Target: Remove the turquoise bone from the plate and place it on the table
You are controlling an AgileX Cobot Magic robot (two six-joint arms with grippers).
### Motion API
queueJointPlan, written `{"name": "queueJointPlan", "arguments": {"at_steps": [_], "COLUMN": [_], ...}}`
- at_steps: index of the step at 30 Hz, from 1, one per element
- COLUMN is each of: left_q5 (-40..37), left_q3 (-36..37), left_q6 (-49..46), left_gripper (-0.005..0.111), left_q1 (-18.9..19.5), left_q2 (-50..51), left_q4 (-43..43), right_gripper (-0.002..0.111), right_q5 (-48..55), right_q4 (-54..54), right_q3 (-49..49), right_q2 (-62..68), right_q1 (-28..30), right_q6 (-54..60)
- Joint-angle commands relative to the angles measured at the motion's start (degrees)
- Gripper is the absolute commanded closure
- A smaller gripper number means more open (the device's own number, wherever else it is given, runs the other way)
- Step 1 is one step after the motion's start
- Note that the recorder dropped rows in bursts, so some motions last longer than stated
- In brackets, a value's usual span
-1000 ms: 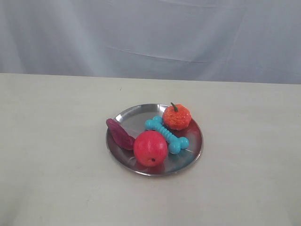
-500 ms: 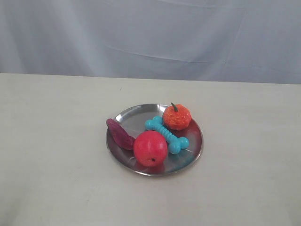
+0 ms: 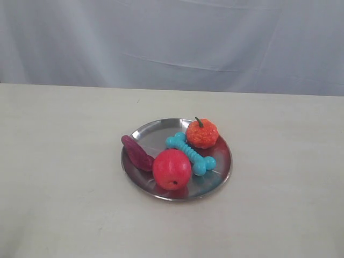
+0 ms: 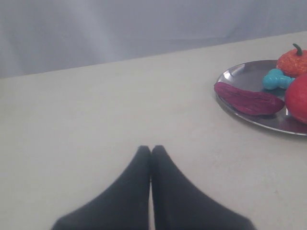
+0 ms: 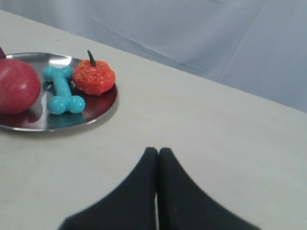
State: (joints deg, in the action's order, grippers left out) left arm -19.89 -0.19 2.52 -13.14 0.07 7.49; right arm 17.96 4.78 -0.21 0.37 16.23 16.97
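Since nothing had shifted, task: not begun.
Bone (image 3: 190, 153): on plate (image 3: 153, 131), between ball (image 3: 172, 169) and pumpkin (image 3: 202, 134).
Left claw (image 4: 151, 148): closed, empty.
Right claw (image 5: 157, 150): closed, empty, above counter (image 5: 216, 134).

Cropped and covered parts
In the left wrist view the plate (image 4: 240, 72) and red ball (image 4: 300, 98) run off the frame edge, and the ball hides all but one knob of the turquoise bone (image 4: 273, 79). The right wrist view crops ball and plate too. The left gripper (image 4: 151, 149) and right gripper (image 5: 157, 152) are cut off at their bases.
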Motion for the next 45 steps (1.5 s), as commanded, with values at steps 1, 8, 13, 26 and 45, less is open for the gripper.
{"name": "queueJointPlan", "arguments": {"at_steps": [1,8,13,26,45], "left_q5": [0.04,0.04,0.04,0.04,0.04], "left_q3": [0.19,0.19,0.19,0.19,0.19], "left_q6": [0.02,0.02,0.02,0.02,0.02], "left_gripper": [0.107,0.107,0.107,0.107,0.107], "left_q1": [-0.13,-0.13,-0.13,-0.13,-0.13], "left_q2": [-0.07,-0.07,-0.07,-0.07,-0.07], "left_q4": [0.05,0.05,0.05,0.05,0.05], "right_gripper": [0.109,0.109,0.109,0.109,0.109], "right_q5": [-4.19,-13.03,-17.54,-19.59,33.4], "right_q4": [-1.06,-1.06,4.36,21.09,11.27], "right_q3": [0.21,0.21,0.21,-0.45,-65.97], "right_q2": [-0.37,-0.37,-0.37,-0.37,66.29], "right_q1": [0.32,0.32,0.32,0.32,-1.03], "right_q6": [0.95,0.69,-3.61,-11.85,-4.56]}}
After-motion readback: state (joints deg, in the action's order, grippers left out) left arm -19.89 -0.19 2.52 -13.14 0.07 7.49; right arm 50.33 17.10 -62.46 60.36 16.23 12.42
